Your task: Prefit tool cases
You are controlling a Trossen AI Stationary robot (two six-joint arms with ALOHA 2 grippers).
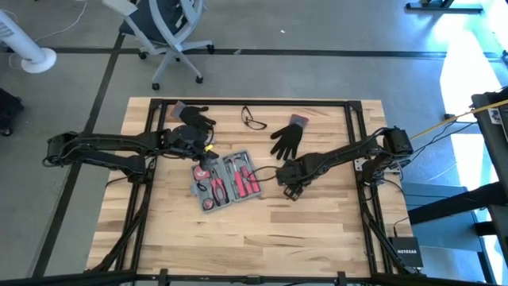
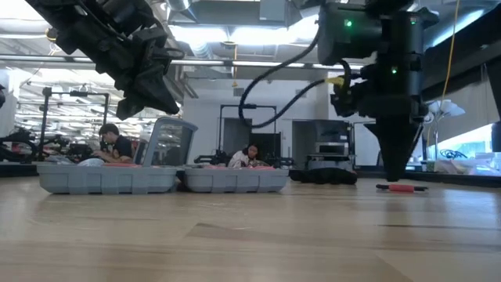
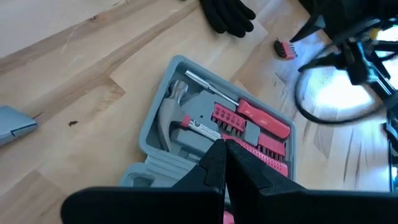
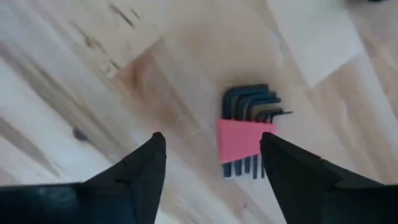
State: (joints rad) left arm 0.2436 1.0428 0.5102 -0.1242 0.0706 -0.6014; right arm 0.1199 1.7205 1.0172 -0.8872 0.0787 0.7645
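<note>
Right claw (image 1: pixel 292 189) hangs over bare wood just right of the open tool case (image 1: pixel 226 179) in the high view, fingers spread and holding nothing; the left claw (image 1: pixel 208 151) sits at the case's upper left corner, pinched shut on nothing that can be made out. The case lies opened flat near the middle of the desk (image 1: pixel 317 238), tilted, its two grey halves filled with red-handled tools. Two black gloves (image 1: pixel 287 138) and a pair of glasses (image 1: pixel 254 119) lie toward the far edge, and the near half of the desk is open wood. From the low view the case (image 2: pixel 164 178) reads as two shallow grey trays side by side, with the right claw (image 2: pixel 394 174) pointing down well to its right beside a small red piece (image 2: pixel 401 188). Through the left wrist view, the closed fingers (image 3: pixel 214 168) hover above the case (image 3: pixel 186 124), where a hammer and red screwdriver sit in moulded recesses. Under the right wrist view, wide-set fingers (image 4: pixel 146 165) flank a red-sleeved hex key set (image 4: pixel 245 140) lying on the wood.
</note>
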